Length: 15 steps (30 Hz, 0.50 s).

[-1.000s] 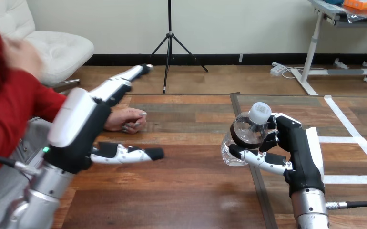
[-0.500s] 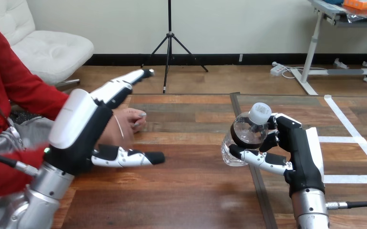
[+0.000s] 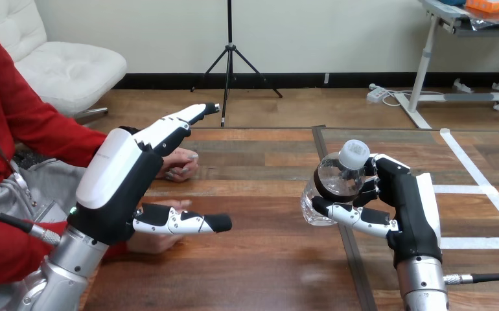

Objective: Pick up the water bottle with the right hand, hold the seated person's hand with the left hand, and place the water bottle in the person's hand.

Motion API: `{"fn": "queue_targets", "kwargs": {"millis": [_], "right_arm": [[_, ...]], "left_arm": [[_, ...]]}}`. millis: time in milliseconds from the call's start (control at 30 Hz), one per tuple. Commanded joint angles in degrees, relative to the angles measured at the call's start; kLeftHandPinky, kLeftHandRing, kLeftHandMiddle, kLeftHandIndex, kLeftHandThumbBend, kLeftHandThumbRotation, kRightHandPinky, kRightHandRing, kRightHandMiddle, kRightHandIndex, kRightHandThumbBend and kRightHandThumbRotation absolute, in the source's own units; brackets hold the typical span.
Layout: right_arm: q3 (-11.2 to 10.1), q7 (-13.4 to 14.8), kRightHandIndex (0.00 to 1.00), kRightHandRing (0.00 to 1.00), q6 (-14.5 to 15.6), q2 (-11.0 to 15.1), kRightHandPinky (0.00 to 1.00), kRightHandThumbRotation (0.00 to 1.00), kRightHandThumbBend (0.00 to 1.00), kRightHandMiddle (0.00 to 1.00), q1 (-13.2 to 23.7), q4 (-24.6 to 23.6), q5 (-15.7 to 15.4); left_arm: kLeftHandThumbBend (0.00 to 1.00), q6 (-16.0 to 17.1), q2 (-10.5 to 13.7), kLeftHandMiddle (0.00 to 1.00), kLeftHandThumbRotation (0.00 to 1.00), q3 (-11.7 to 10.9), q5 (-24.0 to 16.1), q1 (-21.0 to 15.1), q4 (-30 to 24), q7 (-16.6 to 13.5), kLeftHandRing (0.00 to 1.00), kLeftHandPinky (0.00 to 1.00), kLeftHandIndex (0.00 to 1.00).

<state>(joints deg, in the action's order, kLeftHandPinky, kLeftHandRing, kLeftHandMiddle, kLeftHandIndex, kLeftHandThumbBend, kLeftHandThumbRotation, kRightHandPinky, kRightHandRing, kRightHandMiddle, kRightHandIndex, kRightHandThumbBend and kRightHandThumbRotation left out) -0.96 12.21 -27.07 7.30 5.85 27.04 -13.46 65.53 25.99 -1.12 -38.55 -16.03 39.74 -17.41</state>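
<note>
- Left hand (image 3: 114, 188): lower left of frame, raised above the bench (image 3: 260, 259), white back shell facing up.
- Left fingers (image 3: 169, 129): straight, spread away from the thumb (image 3: 182, 222), reaching toward upper centre; nothing grasped, no curl seen.
- Person's lower hand (image 3: 151, 242): lower left of frame, at the end of a red sleeve, lying partly behind the left thumb. A little of it seen above the thumb, the rest below. Cannot tell whether touching the thumb; no grip round it seen.
- Person's upper hand (image 3: 181, 162): left of centre, loosely curled, resting on the bench just beyond the left hand and partly hidden by it.
- Right hand (image 3: 406, 207): lower right of frame, upright on its silver forearm, palm turned toward frame centre.
- Right fingers (image 3: 371, 188): curled round the water bottle (image 3: 331, 183), thumb wrapped across its lower side; firm grip on the bottle.
- Water bottle: clear, right of centre, held off the bench, tilted with its white cap (image 3: 354, 153) toward the upper right.
- Bottle well apart from both of the person's hands, with bare bench between.
</note>
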Motion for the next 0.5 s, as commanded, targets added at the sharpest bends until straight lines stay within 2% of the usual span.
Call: {"fn": "queue_targets", "kwargs": {"millis": [0, 200, 467], "right_arm": [[-0.62, 0.34, 0.54, 0.43, -1.66, 0.90, 0.37, 0.00, 0.83, 0.57, 4.39, -1.40, 0.47], [-0.69, 0.43, 0.54, 0.43, -1.76, 1.00, 0.36, 0.00, 0.83, 0.56, 4.65, -1.08, 0.39], [-0.83, 0.45, 0.54, 0.43, -1.75, 1.06, 0.36, 0.00, 0.83, 0.56, 4.97, -0.45, 0.54]], "left_arm": [[1.00, 0.25, 1.02, 0.88, 0.61, 0.39, 1.92, -1.37, -1.51, -1.39, 0.85, 0.72, 0.89], [1.00, 0.24, 1.21, 0.88, 0.61, 0.63, 1.53, -1.24, -1.40, -2.16, 0.85, 0.72, 0.89], [1.00, 0.74, 1.35, 0.88, 0.60, 1.09, 2.62, -1.33, -0.67, -1.62, 0.84, 0.71, 0.89]]}}
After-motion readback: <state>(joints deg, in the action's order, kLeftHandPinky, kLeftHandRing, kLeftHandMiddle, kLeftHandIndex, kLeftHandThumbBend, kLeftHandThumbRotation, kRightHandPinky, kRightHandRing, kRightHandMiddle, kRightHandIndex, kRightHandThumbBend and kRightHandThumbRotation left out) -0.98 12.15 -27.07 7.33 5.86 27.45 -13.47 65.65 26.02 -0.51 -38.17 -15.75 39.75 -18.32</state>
